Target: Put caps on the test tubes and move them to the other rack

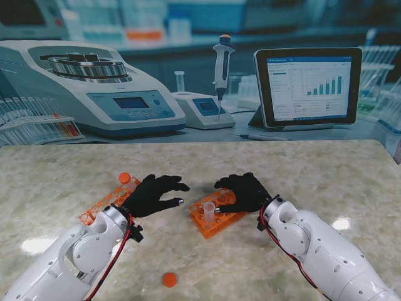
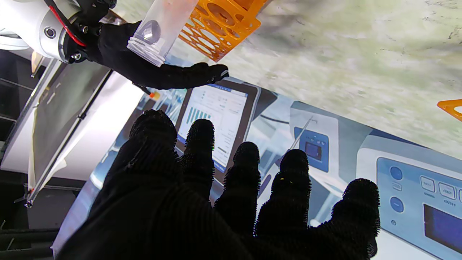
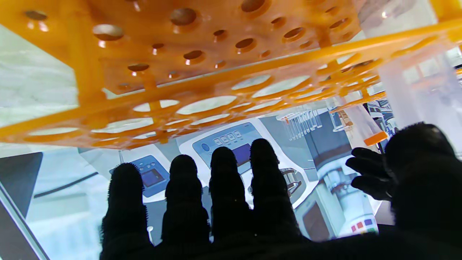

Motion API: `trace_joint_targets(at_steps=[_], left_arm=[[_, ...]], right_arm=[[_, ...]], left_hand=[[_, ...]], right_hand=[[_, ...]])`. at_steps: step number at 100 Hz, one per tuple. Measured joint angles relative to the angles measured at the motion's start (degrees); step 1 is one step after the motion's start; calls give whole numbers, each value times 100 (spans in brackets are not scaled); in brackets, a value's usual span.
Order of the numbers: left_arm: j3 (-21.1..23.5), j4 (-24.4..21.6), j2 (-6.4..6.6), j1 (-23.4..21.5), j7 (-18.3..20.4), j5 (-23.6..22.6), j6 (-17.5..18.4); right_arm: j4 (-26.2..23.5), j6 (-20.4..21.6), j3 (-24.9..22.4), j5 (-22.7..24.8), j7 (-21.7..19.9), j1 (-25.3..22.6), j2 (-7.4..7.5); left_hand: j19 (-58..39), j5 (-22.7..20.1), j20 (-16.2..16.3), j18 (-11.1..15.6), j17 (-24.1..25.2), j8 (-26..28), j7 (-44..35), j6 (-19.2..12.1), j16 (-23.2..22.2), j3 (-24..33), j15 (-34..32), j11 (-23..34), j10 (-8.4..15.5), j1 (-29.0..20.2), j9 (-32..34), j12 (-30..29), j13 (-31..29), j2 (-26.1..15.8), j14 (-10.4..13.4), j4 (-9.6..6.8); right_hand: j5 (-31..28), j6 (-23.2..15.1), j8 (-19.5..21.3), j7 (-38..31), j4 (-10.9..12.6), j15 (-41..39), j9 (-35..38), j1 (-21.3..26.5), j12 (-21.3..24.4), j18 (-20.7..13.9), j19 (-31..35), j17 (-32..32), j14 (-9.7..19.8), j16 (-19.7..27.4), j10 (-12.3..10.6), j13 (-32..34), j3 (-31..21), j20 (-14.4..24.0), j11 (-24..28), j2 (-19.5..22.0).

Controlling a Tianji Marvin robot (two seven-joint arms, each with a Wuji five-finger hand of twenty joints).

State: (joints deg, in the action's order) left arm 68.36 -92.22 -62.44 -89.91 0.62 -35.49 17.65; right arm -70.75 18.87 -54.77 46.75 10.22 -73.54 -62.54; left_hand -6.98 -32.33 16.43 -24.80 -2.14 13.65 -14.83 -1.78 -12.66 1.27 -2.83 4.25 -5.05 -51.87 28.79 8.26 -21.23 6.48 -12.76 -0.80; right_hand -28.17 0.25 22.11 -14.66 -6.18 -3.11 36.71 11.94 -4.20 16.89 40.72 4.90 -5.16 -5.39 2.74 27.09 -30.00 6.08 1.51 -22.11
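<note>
though no writing is readable, left hand [image 1: 152, 193] and right hand [image 1: 243, 191] both empty, fingers spread.

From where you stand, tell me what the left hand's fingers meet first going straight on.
Probably the right hand at the right rack; the left hand points that way, over bare table. Depth is unclear.

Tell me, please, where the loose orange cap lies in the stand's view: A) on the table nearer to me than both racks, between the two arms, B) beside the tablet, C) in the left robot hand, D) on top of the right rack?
A: the loose orange cap lies on the bare table, nearer to me than the left rack and the right rack, in neither robot hand.
</note>
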Motion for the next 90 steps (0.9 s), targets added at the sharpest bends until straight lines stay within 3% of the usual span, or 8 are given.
trace_joint_targets(at_steps=[44, 90], left_arm=[[9, -15, 9, -12, 53, -8, -7], [0, -3, 13, -1, 56, -13, -5]], right_arm=[[-146, 112, 39, 28, -70, -73, 13], [-501, 293, -233, 183, -242, -409, 83]], left_hand=[[0, 0, 0, 0, 17, 0, 0, 0, 0, -10, 0, 0, 0, 0, 0, 0, 0, -3, 0, 0], [0, 0, 0, 0, 28, 0, 0, 0, 0, -12, 0, 0, 0, 0, 0, 0, 0, -3, 0, 0]], right_hand=[[0, 0, -55, 0, -2, 0, 0, -61, 0, 0, 0, -42, 0, 0, 0, 0, -25, -66, 0, 0], [0, 0, -58, -2, -4, 0, 0, -129, 0, 11, 0, -74, 0, 0, 1, 0, -164, -126, 0, -136]])
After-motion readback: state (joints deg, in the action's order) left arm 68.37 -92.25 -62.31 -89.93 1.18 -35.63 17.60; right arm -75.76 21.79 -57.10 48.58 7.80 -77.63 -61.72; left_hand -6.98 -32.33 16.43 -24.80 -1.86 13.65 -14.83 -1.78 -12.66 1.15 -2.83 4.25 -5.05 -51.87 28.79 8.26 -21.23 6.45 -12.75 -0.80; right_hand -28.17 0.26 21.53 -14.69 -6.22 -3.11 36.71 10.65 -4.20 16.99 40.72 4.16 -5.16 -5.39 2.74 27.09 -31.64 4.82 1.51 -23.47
